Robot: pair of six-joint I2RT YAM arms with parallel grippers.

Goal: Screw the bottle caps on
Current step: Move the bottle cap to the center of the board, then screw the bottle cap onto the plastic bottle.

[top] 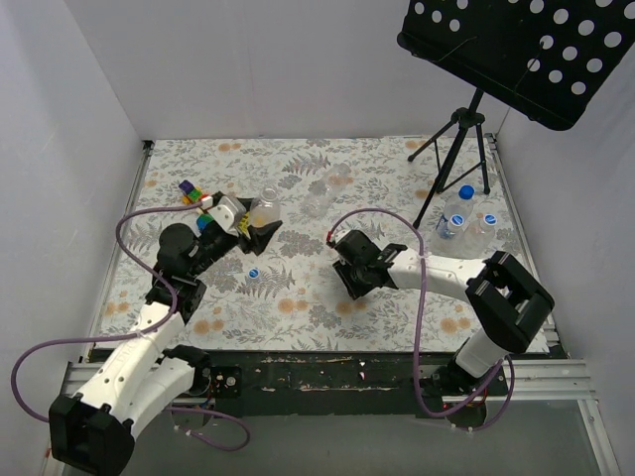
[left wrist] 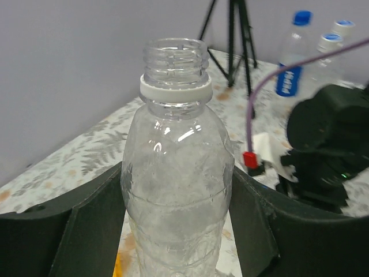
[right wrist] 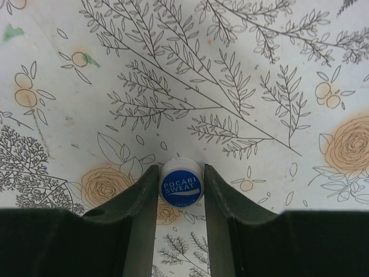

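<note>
Right gripper [right wrist: 181,171] is open around the cap [right wrist: 181,187]; left gripper [left wrist: 173,236] grips the open bottle [left wrist: 174,161]. Lift the cap level and centre it over the neck [left wrist: 176,60] before turning.

Toy blocks [top: 189,190] far-left; black tripod stand [top: 462,117] far-right.

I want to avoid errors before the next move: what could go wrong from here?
The right gripper has only its open fingertips around the cap; it may slip when lifted. The left gripper holds the open bottle by its body, not its neck; pressing the cap on could tilt it.
</note>
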